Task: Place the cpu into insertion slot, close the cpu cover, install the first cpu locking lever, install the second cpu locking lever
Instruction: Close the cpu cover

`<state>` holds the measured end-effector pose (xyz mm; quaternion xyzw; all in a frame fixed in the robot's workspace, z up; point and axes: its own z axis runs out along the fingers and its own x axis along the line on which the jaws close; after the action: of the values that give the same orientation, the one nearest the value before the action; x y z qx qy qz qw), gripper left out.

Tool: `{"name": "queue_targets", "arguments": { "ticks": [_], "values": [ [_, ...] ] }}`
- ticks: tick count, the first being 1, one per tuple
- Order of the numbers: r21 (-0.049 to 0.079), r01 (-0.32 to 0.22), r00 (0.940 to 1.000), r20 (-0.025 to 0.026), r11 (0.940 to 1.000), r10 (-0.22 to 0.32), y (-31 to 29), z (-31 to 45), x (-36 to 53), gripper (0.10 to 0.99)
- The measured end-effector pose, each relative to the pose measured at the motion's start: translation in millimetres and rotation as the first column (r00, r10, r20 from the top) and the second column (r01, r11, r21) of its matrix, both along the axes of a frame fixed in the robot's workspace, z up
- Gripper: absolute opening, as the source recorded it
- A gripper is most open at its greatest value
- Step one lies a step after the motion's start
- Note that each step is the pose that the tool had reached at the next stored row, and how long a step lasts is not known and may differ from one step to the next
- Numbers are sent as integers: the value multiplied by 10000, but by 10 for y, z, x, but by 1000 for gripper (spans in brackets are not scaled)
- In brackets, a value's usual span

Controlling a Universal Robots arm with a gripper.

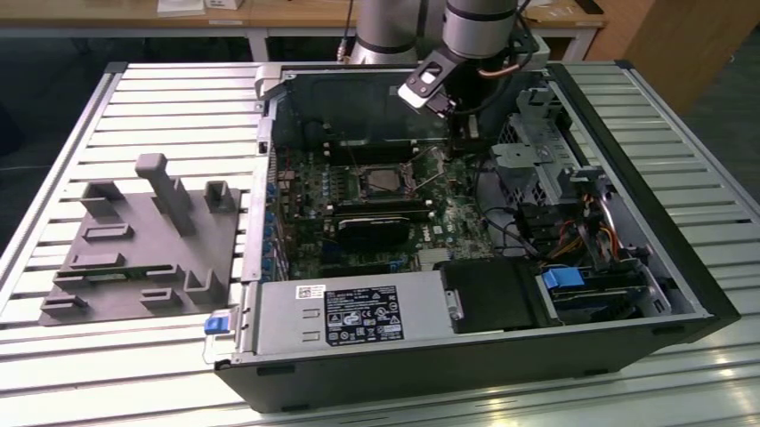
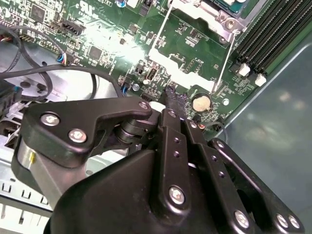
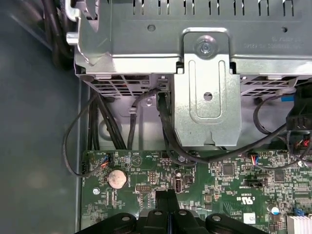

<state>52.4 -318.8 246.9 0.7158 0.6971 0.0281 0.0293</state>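
Observation:
In the exterior view the cpu (image 1: 383,182) lies flat in the insertion slot (image 1: 359,189) on the green board inside the open computer case. The cpu cover (image 1: 424,167) stands raised at the slot's edge toward the exterior view's right. In the second wrist view the cpu cover (image 2: 183,73) is a thin grey frame with the board showing through its cut-out middle. A corner of the cpu (image 2: 225,3) shows beyond it. My gripper (image 2: 173,99) hangs just off the cover's free edge with its black fingers together and nothing visible between them. The gripper (image 3: 168,202) hovers over the board in the first wrist view.
A black heatsink block (image 1: 368,229) sits just in front of the slot, with the power supply (image 1: 344,316) nearer still. Long black memory slots (image 2: 273,29) run beside the socket. A metal drive cage (image 3: 204,73) with looping cables and a coin battery (image 3: 117,179) lie close by. A grey fixture (image 1: 142,240) rests outside the case.

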Motion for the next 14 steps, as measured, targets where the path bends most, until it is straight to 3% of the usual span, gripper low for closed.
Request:
{"name": "queue_targets", "arguments": {
  "ticks": [9, 14],
  "values": [
    [-6, 0, 10000, -69, 10000, 0, 0, -86, 3, 102],
    [-7, 0, 10000, -73, 10000, 0, 0, -91, 3, 102]
  ]
}}
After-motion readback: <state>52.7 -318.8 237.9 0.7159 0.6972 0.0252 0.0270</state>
